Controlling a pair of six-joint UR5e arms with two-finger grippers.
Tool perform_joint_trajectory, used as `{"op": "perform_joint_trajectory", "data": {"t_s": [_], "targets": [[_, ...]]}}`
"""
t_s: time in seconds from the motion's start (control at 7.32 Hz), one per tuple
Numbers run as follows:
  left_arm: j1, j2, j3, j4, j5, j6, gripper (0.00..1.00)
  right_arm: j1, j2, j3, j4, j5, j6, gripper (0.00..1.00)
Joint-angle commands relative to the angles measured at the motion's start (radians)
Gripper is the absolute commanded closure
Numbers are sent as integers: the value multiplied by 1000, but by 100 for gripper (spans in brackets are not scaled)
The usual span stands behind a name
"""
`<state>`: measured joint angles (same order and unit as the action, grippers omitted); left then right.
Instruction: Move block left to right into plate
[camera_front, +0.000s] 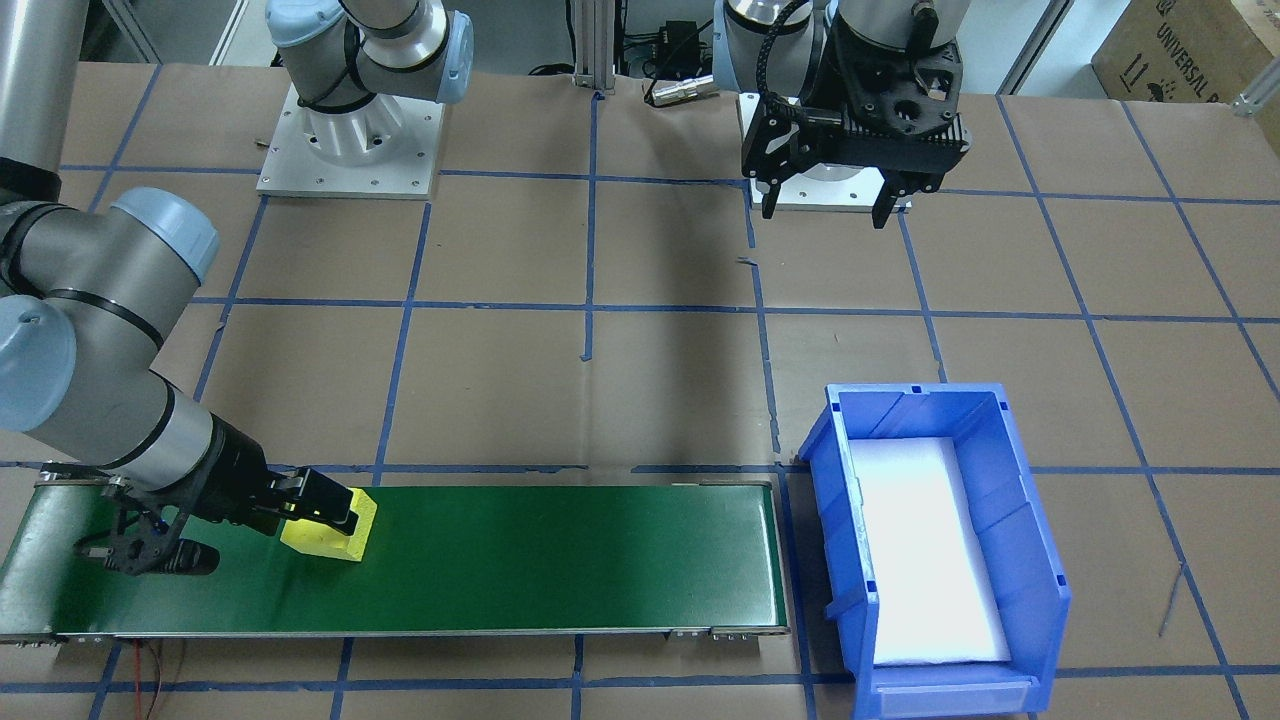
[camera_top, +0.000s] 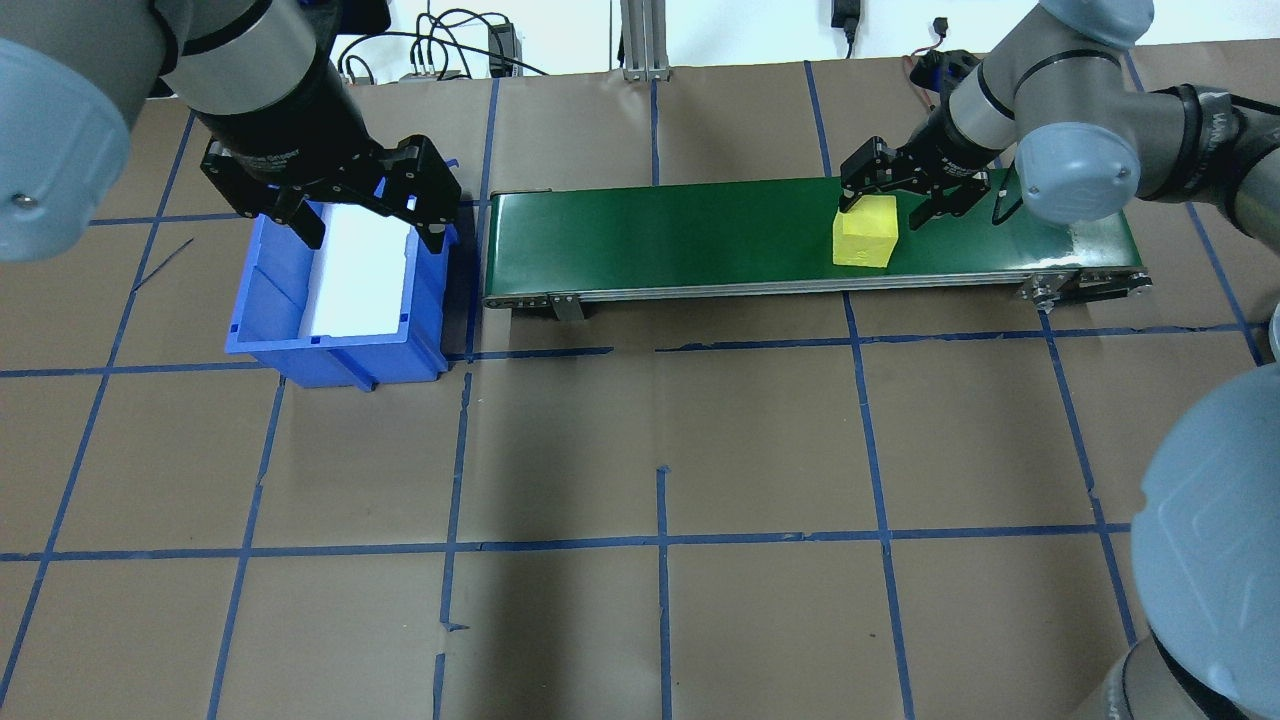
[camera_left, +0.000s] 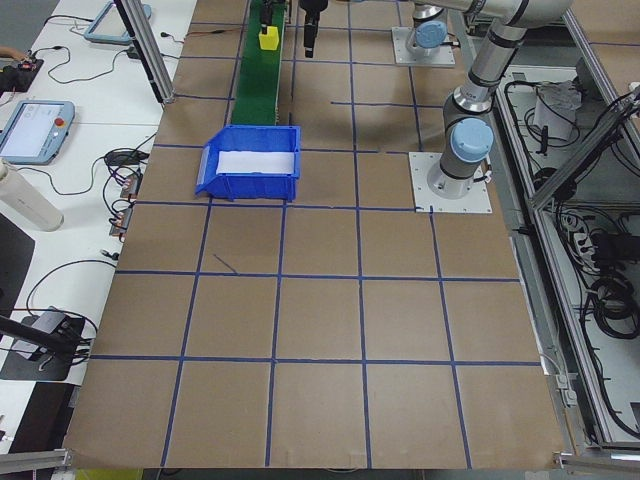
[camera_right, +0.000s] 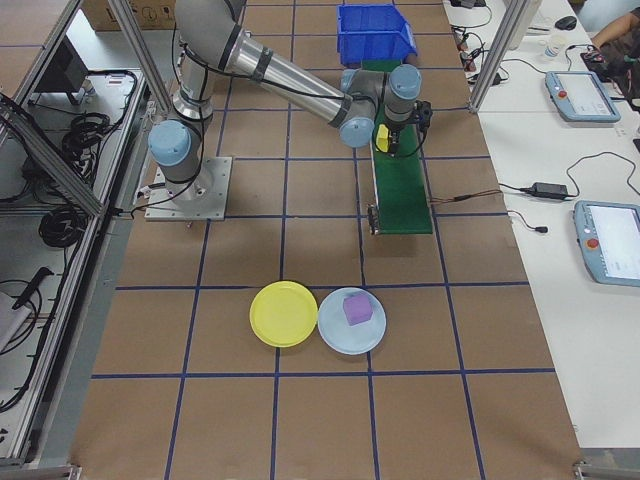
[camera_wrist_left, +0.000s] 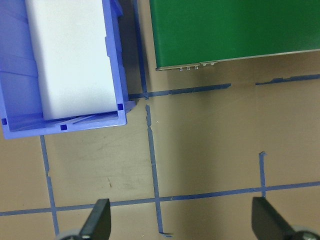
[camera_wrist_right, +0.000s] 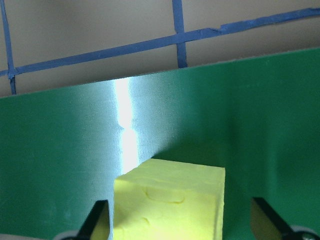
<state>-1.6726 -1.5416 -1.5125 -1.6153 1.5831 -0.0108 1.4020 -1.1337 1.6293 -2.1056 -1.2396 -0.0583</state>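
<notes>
Here yellow block (camera_top: 865, 232) sits near the green belt's (camera_top: 700, 235) middle, between the right gripper's (camera_top: 887, 203) spread fingers, not clamped. Yellow plate (camera_right: 283, 313) lies well apart on the table. Left gripper (camera_top: 366, 215) hangs open over the table beside blue bin (camera_top: 330, 350).

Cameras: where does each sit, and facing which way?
Front-facing: across the table, facing the robot; both arms.
Overhead: behind the robot, looking down; left gripper, right gripper.
Exterior left: left table end; blue bin near.
Exterior right: right table end; right arm, yellow plate.
Left wrist: above the table beside the bin; own fingertips.
Right wrist: at the yellow block; fingertips.
Front-facing and overhead share the green belt.
</notes>
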Motion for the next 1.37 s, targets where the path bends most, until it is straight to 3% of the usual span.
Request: {"op": "perform_joint_trajectory", "data": {"t_s": [0.0,0.14,0.27,0.41,0.55,0.68,0.96,1.23], "targets": [[1,2,0,0,0,0,0,0,17,4,-22,-1,-1,0],[1,0,0,2,0,0,0,0,44,7,-34,-17,-9,0],[1,0,0,0,0,0,0,-2,49,7,-65,-79,-35,4],[1,0,0,2,0,0,0,-5,34,7,-70,-207,-128,39],[1,0,0,2,0,0,0,-5,5,3,-67,-277,-153,56],[1,0,0,2,0,0,0,-6,-52,12,-56,-352,-228,56],[1,0,0,2,0,0,0,-76,-136,24,28,-432,-363,56],[1,2,0,2,0,0,0,-299,-220,88,117,-434,-559,56]]}}
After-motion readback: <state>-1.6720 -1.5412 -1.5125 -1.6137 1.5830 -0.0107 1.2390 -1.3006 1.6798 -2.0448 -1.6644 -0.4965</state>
